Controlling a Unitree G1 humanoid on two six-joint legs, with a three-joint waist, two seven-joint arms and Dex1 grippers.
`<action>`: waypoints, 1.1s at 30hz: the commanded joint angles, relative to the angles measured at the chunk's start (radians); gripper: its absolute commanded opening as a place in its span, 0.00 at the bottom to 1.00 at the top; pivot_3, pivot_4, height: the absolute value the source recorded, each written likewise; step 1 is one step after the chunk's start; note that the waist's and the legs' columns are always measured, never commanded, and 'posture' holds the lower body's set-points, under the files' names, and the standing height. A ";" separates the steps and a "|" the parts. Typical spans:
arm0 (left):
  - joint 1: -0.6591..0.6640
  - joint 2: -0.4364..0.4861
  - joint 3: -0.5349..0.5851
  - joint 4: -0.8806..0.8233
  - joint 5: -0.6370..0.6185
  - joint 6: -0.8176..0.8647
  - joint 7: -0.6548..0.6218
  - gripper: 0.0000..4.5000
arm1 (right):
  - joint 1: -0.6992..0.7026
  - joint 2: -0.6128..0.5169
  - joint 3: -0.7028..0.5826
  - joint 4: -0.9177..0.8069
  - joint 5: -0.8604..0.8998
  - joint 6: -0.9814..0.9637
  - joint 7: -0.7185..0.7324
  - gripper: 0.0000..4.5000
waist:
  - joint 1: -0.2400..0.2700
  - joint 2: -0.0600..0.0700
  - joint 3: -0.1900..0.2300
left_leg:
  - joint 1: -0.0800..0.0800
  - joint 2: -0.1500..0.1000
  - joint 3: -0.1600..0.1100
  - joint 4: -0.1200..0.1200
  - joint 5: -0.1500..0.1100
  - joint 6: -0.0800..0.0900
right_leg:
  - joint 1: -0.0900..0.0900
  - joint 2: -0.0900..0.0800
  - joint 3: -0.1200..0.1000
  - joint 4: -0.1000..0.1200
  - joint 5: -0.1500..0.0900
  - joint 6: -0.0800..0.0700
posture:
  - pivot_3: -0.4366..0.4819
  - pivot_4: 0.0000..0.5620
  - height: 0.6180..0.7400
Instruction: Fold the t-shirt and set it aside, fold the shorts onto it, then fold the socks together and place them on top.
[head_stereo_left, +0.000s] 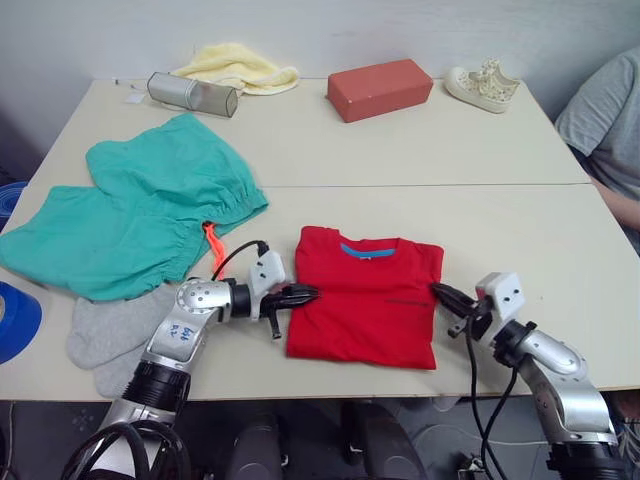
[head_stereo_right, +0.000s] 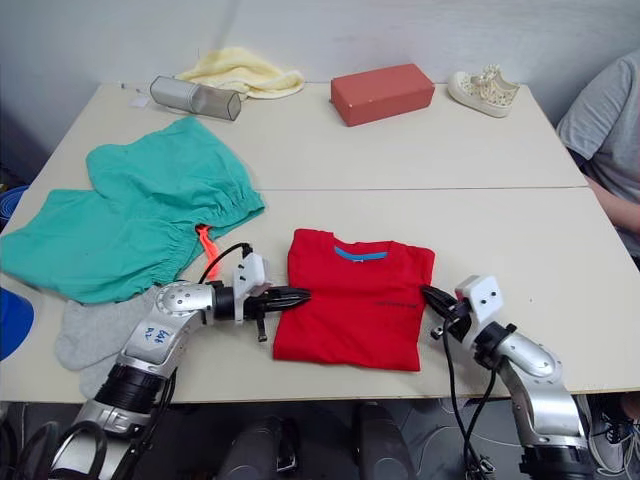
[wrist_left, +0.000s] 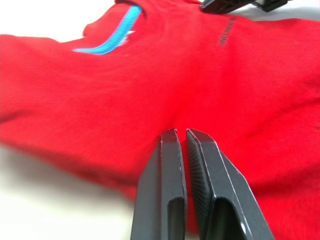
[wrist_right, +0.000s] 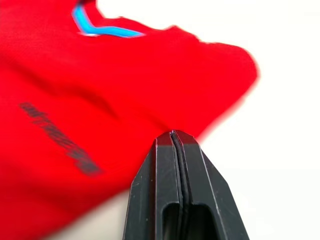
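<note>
Cream laminate table (head_stereo_left: 400, 150), carrying all items of the scene. Teal-green fabric shorts (head_stereo_left: 130, 215) with a gathered waistband and a neon orange drawstring (head_stereo_left: 213, 243) lie spread out, beyond and to the outer side of the left gripper (head_stereo_left: 308, 294). Bright red short-sleeved cotton t-shirt (head_stereo_left: 368, 296), folded to a compact rectangle with its blue neck band showing, lies between the two grippers. The left gripper's black fingers are nearly closed with a thin gap between them, tips resting at the shirt's edge, the shirt's cloth caught between them. The right gripper (head_stereo_left: 441, 293) has its fingers pressed together, tips just at the shirt's opposite edge, pinching it. Light grey knit socks (head_stereo_left: 112, 335) lie flat beside the left forearm, partly tucked under the shorts. Well beyond both grippers, along the table's far edge: a pale yellow cloth (head_stereo_left: 238, 68), a red-brown rectangular block (head_stereo_left: 379, 89), a grey see-through plastic cylinder (head_stereo_left: 193, 94) and a white sneaker (head_stereo_left: 484, 85). A person's grey sleeve (head_stereo_left: 605, 120) shows past the right gripper.
</note>
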 joint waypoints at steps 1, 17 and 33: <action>-0.021 0.023 0.055 -0.054 -0.160 0.014 -0.168 0.07 | -0.026 -0.027 0.015 -0.170 0.090 0.024 0.080 0.00 | 0.000 0.001 0.001 | -0.001 0.000 0.000 0.000 0.000 0.000 | -0.001 0.000 0.000 0.000 0.000 0.000 | 0.48 0.27 1.00; -0.246 -0.185 -0.105 0.318 0.122 -0.136 0.027 0.07 | -0.160 0.027 0.262 0.002 -0.140 0.055 -0.010 0.00 | 0.006 0.000 0.000 | -0.006 -0.003 0.001 0.004 0.000 0.001 | -0.002 -0.001 -0.003 -0.005 0.001 0.003 | 0.48 0.27 1.00; -0.133 -0.132 -0.064 0.182 0.114 -0.023 0.068 0.07 | -0.226 0.098 -0.032 0.190 -0.044 0.051 -0.221 0.00 | 0.003 0.000 0.000 | -0.003 -0.003 -0.001 0.003 0.001 0.001 | 0.001 -0.003 -0.002 -0.003 0.003 0.004 | 0.48 0.27 1.00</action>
